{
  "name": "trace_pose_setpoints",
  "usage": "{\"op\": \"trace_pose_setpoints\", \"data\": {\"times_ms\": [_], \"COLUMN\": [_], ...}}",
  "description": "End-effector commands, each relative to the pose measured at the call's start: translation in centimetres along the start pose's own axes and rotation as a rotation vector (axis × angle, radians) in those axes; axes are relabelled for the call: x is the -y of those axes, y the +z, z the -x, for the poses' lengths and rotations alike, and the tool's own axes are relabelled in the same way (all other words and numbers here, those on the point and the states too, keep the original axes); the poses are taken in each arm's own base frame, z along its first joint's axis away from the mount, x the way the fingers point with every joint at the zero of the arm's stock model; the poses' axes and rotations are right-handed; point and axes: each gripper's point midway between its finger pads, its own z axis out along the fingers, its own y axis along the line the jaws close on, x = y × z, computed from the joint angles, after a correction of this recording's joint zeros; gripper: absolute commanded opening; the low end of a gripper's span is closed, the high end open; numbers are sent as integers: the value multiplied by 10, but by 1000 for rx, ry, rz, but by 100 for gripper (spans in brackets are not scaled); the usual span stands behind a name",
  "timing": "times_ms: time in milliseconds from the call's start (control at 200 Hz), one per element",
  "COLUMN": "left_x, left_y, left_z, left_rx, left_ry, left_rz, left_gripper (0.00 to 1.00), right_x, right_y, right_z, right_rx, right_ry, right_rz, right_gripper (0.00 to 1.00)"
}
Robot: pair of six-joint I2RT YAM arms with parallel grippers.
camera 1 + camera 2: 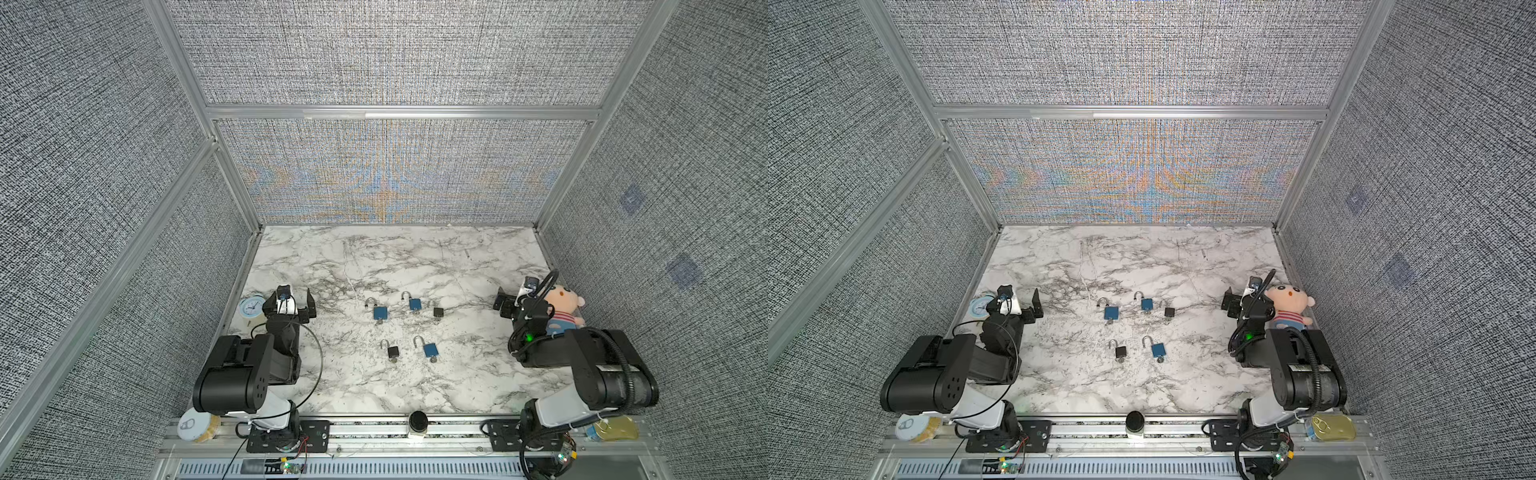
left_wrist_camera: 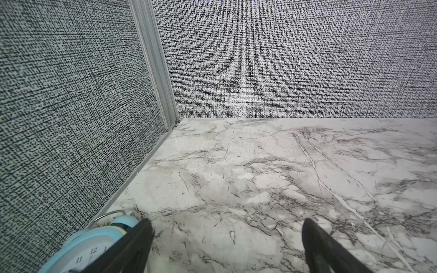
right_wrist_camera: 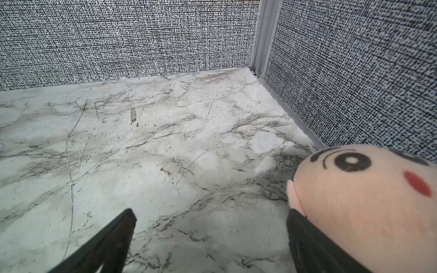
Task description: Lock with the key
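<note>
Several small padlocks lie in the middle of the marble table (image 1: 478, 386) in both top views. Blue ones (image 1: 380, 312) (image 1: 414, 304) (image 1: 431, 350) and a black one (image 1: 392, 352) show raised shackles; a key (image 1: 379, 322) (image 1: 1109, 321) sticks out of a blue body's lower end. Another black padlock (image 1: 438, 312) lies to their right. My left gripper (image 1: 291, 298) (image 2: 227, 222) stands open and empty at the left edge. My right gripper (image 1: 512, 297) (image 3: 210, 212) is open and empty at the right edge. Both are well apart from the padlocks, which the wrist views do not show.
A light blue alarm clock (image 1: 251, 308) (image 2: 94, 245) stands against my left gripper's outer finger. A plush doll (image 1: 563, 307) (image 3: 369, 203) sits beside my right gripper's outer finger. Two tins (image 1: 195, 426) (image 1: 615, 428) and a black knob (image 1: 417, 422) rest on the front rail. Fabric walls enclose three sides.
</note>
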Motion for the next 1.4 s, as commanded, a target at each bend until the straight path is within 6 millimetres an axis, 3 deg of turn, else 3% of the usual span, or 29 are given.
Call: {"op": "trace_pose_setpoints", "data": {"times_ms": [0,1075,1206,1271,1321,1396], "left_x": [0,-4,-10,-19,-30,-16], "left_y": [0,0,3,9,10,16], "left_z": [10,11,27,50,67,93], "left_rx": [40,43,17,3,6,13], "left_ry": [-7,-9,-18,-44,-159,-116], "left_rz": [1,19,53,103,163,78], "left_gripper": [99,97,88,84,80,76], "right_x": [0,-2,-7,-4,-1,-8], "right_y": [2,0,-8,-13,-18,-26], "right_z": [6,8,30,45,62,80], "right_rx": [20,28,37,31,41,41], "right_ry": [1,0,-52,-67,-50,-36], "right_rz": [-6,5,-21,-82,-143,-157], "right_gripper": [99,99,99,99,99,96]}}
